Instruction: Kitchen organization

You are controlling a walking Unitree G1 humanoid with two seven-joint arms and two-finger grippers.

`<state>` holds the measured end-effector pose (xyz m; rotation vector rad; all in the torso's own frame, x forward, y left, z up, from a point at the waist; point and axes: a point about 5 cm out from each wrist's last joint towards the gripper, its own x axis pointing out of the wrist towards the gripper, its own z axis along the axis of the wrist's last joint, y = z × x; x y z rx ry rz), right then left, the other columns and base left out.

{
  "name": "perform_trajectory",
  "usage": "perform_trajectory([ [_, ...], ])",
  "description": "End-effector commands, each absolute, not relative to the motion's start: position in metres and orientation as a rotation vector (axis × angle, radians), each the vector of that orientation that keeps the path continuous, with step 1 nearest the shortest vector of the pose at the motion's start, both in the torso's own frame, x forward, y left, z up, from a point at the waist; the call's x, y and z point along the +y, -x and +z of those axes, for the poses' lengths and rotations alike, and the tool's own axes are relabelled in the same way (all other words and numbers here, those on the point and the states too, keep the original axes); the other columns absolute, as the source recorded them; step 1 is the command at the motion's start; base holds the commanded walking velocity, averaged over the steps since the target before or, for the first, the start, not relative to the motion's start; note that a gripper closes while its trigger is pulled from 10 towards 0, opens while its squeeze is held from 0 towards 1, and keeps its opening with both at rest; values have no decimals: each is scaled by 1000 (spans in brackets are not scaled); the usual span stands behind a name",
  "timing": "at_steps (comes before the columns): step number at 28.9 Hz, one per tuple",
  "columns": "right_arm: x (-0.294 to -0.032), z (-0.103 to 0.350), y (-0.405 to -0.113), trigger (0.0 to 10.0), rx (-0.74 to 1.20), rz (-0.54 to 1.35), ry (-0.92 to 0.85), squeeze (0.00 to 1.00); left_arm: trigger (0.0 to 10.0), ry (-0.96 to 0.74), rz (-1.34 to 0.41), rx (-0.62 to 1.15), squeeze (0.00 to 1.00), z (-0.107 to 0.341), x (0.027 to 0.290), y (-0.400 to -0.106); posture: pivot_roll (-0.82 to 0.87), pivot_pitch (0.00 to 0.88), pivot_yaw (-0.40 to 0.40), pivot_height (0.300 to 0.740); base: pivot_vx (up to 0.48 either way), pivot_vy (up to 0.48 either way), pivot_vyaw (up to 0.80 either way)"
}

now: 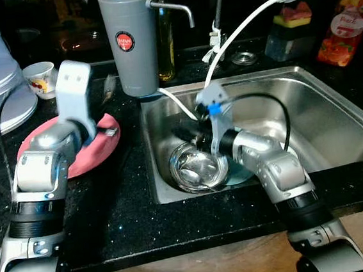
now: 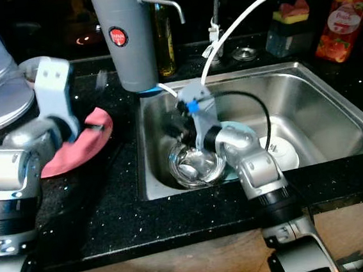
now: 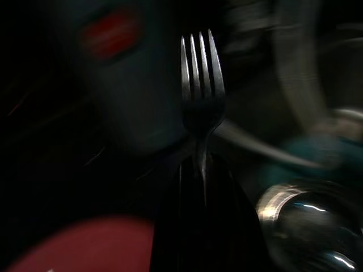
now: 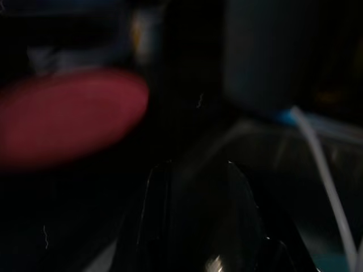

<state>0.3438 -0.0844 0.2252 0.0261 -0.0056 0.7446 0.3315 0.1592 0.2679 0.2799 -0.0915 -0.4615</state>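
Fork lifted in the left, right arm held up over the sink

My left gripper has its jaws clenched on the fork, tines pointing away from the wrist, held up over the black table just past the pink plate; I judge it's kept high to clear the plate on the way toward the sink; right gripper is held level above the sink, well over the steel bowl, likely moving to take the fork from the left gripper; can't tell whether its jaws are released or clenched, view too dark and blurred.
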Motion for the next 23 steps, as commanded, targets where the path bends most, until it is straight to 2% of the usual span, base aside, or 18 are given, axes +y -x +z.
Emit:
perform_trajectory([
  [1,-85,239,-343,10000,-41,742,-99,0,0,-347,-628,-112,0,263,141,-320,18,2,11,740,0,0,0],
  [2,-85,242,-342,10000,-46,747,-117,733,0,-355,-652,-110,0,261,138,-317,18,4,13,740,0,0,0],
  [3,-85,244,-342,10000,-48,750,-125,733,0,-353,-662,-107,0,261,137,-316,18,4,13,740,0,0,0],
  [4,-85,247,-342,10000,-52,757,-156,1000,0,-331,-665,-113,0,260,136,-316,17,5,14,740,0,0,0],
  [14,-77,257,-331,10000,-32,837,-311,1000,0,-198,-663,-163,0,250,145,-315,20,8,15,740,0,0,0],
  [15,-76,259,-331,10000,-27,842,-332,0,0,-146,-672,-165,0,250,145,-313,22,9,15,740,0,0,0],
  [16,-74,261,-329,10000,-18,852,-363,0,0,-64,-681,-164,0,249,146,-312,21,11,13,740,0,0,0],
  [23,-72,264,-327,10000,-7,877,-371,0,0,73,-686,-154,0,246,149,-312,22,11,19,740,0,0,0],
])
